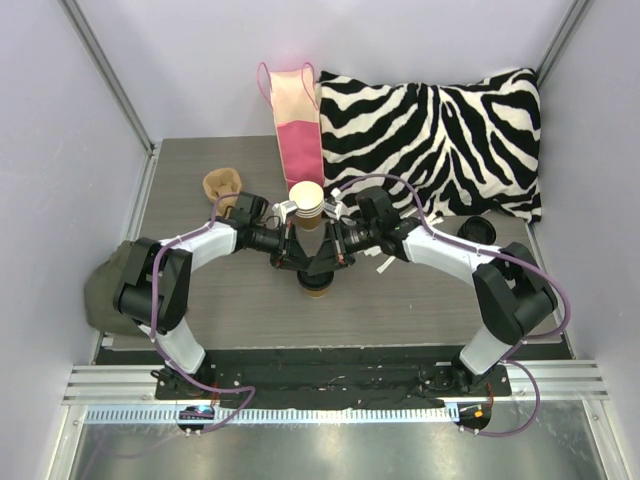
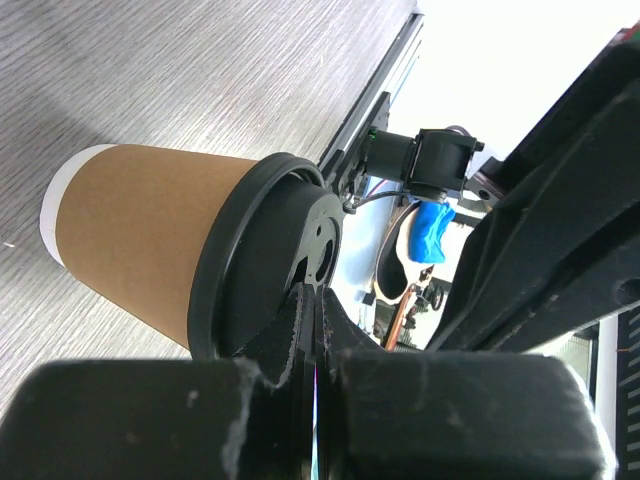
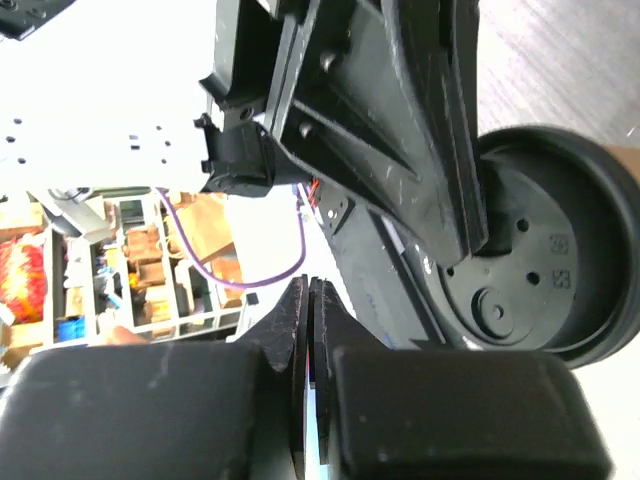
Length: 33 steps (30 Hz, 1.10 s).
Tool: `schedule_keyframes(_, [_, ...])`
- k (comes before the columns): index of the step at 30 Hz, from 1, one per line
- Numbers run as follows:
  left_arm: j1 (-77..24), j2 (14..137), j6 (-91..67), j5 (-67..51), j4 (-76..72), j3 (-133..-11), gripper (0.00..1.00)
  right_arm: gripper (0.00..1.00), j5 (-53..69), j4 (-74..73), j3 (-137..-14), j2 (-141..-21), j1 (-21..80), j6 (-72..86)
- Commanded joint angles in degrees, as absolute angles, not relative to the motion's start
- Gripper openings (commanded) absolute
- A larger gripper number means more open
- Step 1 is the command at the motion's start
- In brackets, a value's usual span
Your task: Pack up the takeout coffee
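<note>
Kraft-brown cup (image 2: 140,235) (white base), black lid (image 2: 262,262), left end effector (image 2: 313,305) and right end effector (image 3: 308,298) clenched

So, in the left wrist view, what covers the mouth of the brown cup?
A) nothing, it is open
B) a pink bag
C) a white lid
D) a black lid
D: a black lid with a raised rim sits on the mouth of the brown cup.

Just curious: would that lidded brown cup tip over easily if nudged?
Probably tippy: the brown cup is tall, tapering to a narrow base. Its paper wall likely dents under a hard squeeze. The black lid hides whether it's full.
</note>
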<state>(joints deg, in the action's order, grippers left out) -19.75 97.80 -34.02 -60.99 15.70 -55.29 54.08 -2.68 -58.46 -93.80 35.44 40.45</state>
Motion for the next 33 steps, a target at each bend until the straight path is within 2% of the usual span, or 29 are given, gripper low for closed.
schedule_keyframes(1, [-19.60, 99.93, -31.38, -52.82, 19.07, -54.05, 0.00, 0.04, 50.72, -2.98, -59.94, -93.69, 36.99, 38.08])
schedule_keyframes(10, [-19.51, 99.58, -31.29, -52.73, 19.42, -54.14, 0.00, 0.02, 44.83, -6.94, -53.97, -102.74, 36.21, 30.32])
schedule_keyframes(17, [-19.51, 97.04, -34.26, -56.95, 16.35, -54.14, 0.00, 0.02, 50.69, -7.74, -57.39, -98.89, 36.30, 31.55])
schedule_keyframes(26, [-19.51, 89.22, -43.32, -61.61, 8.53, -56.42, 0.00, 0.01, 55.99, 0.61, -56.26, -91.94, 34.98, 41.48])
schedule_keyframes(33, [-18.90, 89.12, -50.88, -62.31, 0.36, -57.22, 0.00, 0.01, 53.27, -1.82, -54.58, -95.88, 33.84, 37.80])
